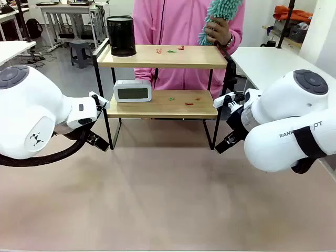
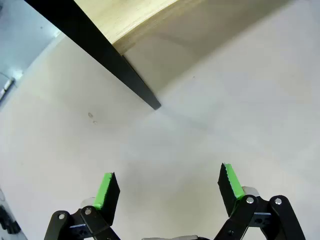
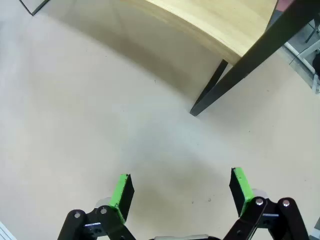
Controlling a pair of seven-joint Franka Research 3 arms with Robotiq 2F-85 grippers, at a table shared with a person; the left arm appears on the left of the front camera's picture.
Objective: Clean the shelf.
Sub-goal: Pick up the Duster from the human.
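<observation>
The shelf (image 1: 163, 56) stands at the far middle of the table, two wooden boards in a black frame. Small red and green scraps (image 1: 171, 50) lie on its top board, and more scraps (image 1: 184, 98) on the lower one. A person behind it holds a teal fluffy duster (image 1: 216, 18) in one hand. My left gripper (image 2: 167, 187) is open over bare tabletop near the shelf's front left leg (image 2: 120, 67). Open too, my right gripper (image 3: 182, 192) hovers by the front right leg (image 3: 235, 75). Neither holds anything.
A black mesh cup (image 1: 121, 35) stands on the top board's left end. A white digital clock (image 1: 133, 90) sits on the lower board at left. White tables (image 1: 268, 63) flank the scene. The near tabletop (image 1: 168, 199) is bare.
</observation>
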